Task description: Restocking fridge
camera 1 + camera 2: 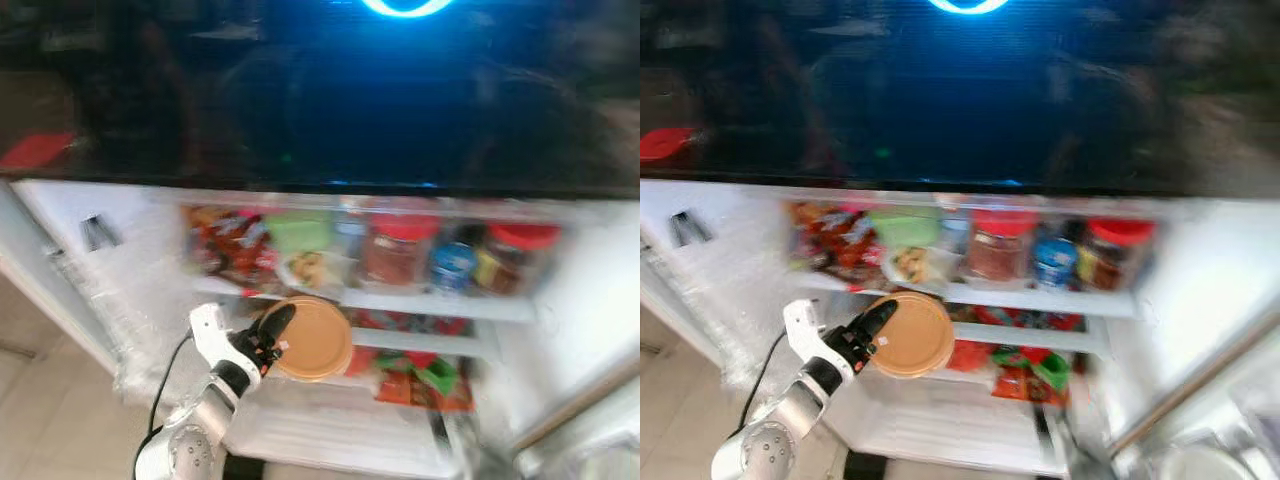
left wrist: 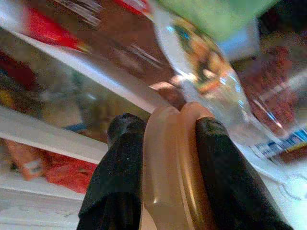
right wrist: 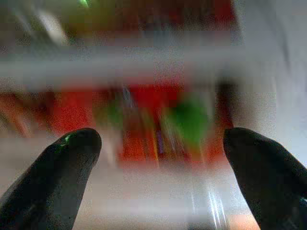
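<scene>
The left gripper [image 1: 277, 335] pinches a round tan lid [image 1: 312, 338] by its edge; in the left wrist view the two black fingers [image 2: 120, 167] press on each side of the lid's rim [image 2: 170, 172]; the lid stands up on its edge, its flat face toward the camera; the silver left arm [image 1: 190, 440] reaches up from below and slants toward the open fridge [image 1: 90, 260]; the lid hangs in front of the middle shelf [image 1: 420, 340], just under the top shelf [image 1: 440, 302]; on the top shelf sit red bags [image 1: 230, 245], a green tub [image 1: 298, 232], a clear box of food [image 1: 312, 268] and jars with red lids [image 1: 400, 248]; red and green packs [image 1: 425, 378] lie lower down; the right gripper [image 3: 160, 143] has its fingers spread wide and holds nothing; it points at blurry red and green packs.
</scene>
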### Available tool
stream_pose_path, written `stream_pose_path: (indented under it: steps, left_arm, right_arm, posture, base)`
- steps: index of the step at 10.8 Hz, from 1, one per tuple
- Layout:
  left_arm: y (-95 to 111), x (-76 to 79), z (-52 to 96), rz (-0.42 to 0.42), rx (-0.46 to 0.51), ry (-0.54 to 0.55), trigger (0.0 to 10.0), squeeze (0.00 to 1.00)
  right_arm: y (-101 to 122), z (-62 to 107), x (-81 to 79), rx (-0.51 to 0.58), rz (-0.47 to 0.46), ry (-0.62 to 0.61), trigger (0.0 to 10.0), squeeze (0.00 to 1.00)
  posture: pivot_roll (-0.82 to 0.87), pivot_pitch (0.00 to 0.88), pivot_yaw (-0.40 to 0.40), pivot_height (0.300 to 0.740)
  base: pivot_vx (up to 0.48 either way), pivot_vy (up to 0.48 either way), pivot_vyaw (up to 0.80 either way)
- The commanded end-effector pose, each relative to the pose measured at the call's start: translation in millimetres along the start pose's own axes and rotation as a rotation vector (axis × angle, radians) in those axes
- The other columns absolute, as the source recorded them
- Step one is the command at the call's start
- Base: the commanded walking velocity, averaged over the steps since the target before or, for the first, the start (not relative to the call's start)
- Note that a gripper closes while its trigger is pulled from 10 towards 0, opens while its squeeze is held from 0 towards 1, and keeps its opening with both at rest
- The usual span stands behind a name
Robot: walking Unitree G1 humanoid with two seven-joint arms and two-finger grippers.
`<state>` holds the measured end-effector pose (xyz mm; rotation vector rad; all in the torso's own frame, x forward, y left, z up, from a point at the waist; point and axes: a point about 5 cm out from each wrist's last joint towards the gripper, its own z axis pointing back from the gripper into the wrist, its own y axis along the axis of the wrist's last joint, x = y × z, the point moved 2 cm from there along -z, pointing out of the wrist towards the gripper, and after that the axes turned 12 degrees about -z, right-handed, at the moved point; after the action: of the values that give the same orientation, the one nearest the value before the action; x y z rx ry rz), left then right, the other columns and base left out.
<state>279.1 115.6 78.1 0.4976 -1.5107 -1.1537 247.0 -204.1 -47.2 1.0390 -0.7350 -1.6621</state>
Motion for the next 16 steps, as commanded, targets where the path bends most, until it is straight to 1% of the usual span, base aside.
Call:
stream_pose_path:
  steps: [1, 2, 4, 5, 6, 8, 9, 10, 11, 13, 14, 16]
  left_arm:
    - [1, 1.8, -1.4, 0.001, 0.009, -0.002, 10.0, 0.00]
    - [2, -1.0, -0.4, 0.005, 0.018, 0.014, 10.0, 0.00]
    - [2, -4.8, 0.2, 0.001, 0.021, 0.025, 10.0, 0.00]
    - [0, -3.5, -0.7, -0.002, 0.015, 0.020, 10.0, 0.00]
    - [1, -3.3, -0.8, -0.003, 0.015, 0.019, 10.0, 0.00]
    - [2, -3.9, -0.7, -0.001, 0.019, 0.022, 10.0, 0.00]
    - [2, -4.0, -0.9, -0.001, 0.020, 0.022, 10.0, 0.00]
    - [2, -4.0, -1.2, 0.000, 0.019, 0.022, 10.0, 0.00]
    - [2, -4.1, -1.7, 0.002, 0.018, 0.021, 10.0, 0.00]
    - [4, -7.5, -1.5, 0.011, 0.031, 0.041, 10.0, 0.00]
    - [7, -10.8, -2.0, 0.022, 0.047, 0.053, 10.0, 0.00]
    - [9, -11.4, -4.3, 0.021, 0.051, 0.052, 10.0, 0.00]
  right_arm:
    - [3, -0.9, -3.6, 0.019, -0.001, 0.015, 10.0, 0.00]
    - [-3, -0.6, -4.4, -0.010, -0.011, 0.013, 10.0, 0.00]
    - [-25, 7.4, -1.6, -0.113, -0.009, -0.002, 10.0, 0.00]
    - [-42, 15.8, -0.1, -0.188, 0.023, -0.002, 10.0, 0.00]
    - [-46, 18.1, -0.5, -0.196, 0.019, 0.001, 10.0, 0.00]
    - [-43, 20.2, -4.3, -0.130, -0.032, 0.040, 10.0, 0.00]
    - [-42, 22.5, 1.7, -0.122, -0.044, 0.023, 10.0, 0.00]
    - [-40, 22.2, 4.3, -0.117, -0.046, 0.021, 10.0, 0.00]
    - [-38, 20.3, 4.9, -0.120, -0.048, 0.020, 10.0, 0.00]
    - [-39, 18.2, 1.1, -0.136, -0.049, 0.028, 10.0, 0.00]
    - [-41, 16.6, -2.2, -0.156, -0.047, 0.031, 10.0, 0.00]
    - [-40, 16.5, -0.1, -0.161, -0.044, 0.024, 10.0, 0.00]
  posture:
    - [-0.13, 0.000, 0.046, 0.740]
    - [-0.13, 0.000, 0.042, 0.740]
    - [-0.13, 0.000, 0.040, 0.740]
    - [-0.13, 0.000, 0.042, 0.740]
    - [-0.13, 0.000, 0.042, 0.740]
    - [-0.13, 0.000, 0.044, 0.740]
    - [-0.14, 0.000, 0.048, 0.740]
    - [-0.14, 0.000, 0.049, 0.740]
    - [-0.14, 0.000, 0.051, 0.740]
    - [-0.13, 0.000, 0.045, 0.740]
    - [-0.13, 0.000, 0.042, 0.719]
    - [-0.14, 0.000, 0.045, 0.685]
  base:
    - [0.000, 0.000, 0.00]
    - [0.000, 0.000, 0.00]
    - [0.000, 0.000, 0.00]
    - [0.000, 0.000, 0.00]
    - [0.000, 0.000, 0.00]
    - [0.000, 0.000, 0.00]
    - [0.000, 0.000, 0.00]
    - [0.000, 0.000, 0.00]
    - [0.000, 0.000, 0.00]
    - [0.000, 0.000, 0.00]
    - [0.000, 0.000, 0.00]
    - [0.000, 0.000, 0.00]
